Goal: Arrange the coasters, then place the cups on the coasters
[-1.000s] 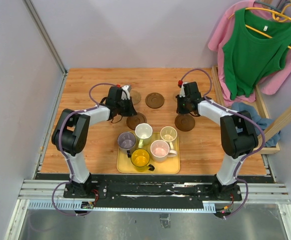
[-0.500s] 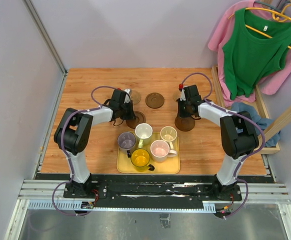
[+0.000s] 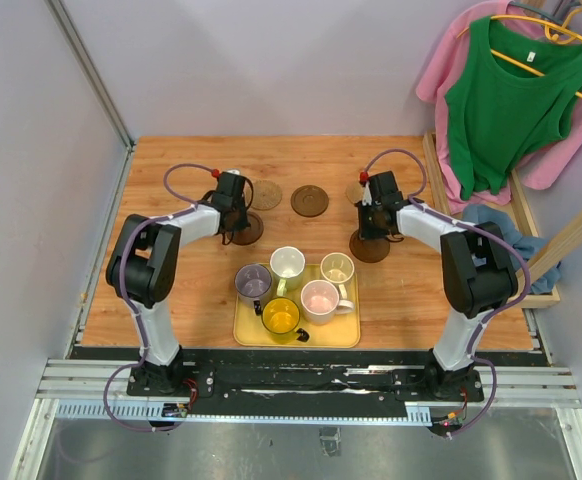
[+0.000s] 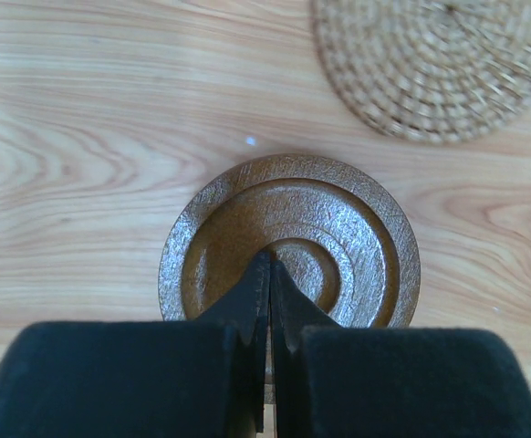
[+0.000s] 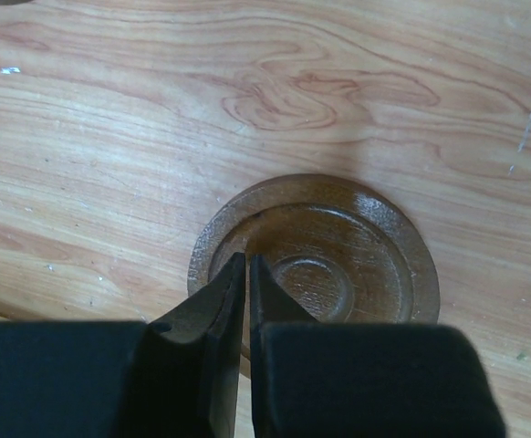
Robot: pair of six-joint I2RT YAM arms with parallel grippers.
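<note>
My left gripper (image 4: 270, 263) is shut, its tips resting on the middle of a dark brown coaster (image 4: 357, 237) that lies flat on the wood. A woven tan coaster (image 4: 430, 64) lies just beyond it. My right gripper (image 5: 247, 260) is shut too, tips down on the left part of another dark coaster (image 5: 366, 237). From above, the left gripper (image 3: 239, 224) and right gripper (image 3: 369, 230) stand over their coasters (image 3: 249, 236) (image 3: 371, 250). A third dark coaster (image 3: 309, 200) lies between the arms at the back. Several cups (image 3: 287, 264) stand on the yellow tray (image 3: 346, 335).
The tan coaster (image 3: 265, 194) sits left of the third dark one. The tray lies at the near middle of the table, just behind both arm bases. Clothes on hangers (image 3: 506, 100) and a wooden frame (image 3: 531, 240) stand past the right edge. A wall borders the left side.
My left gripper has slid its dark coaster left and back, away from the tray's far edge. The right gripper and its coaster have barely moved.
</note>
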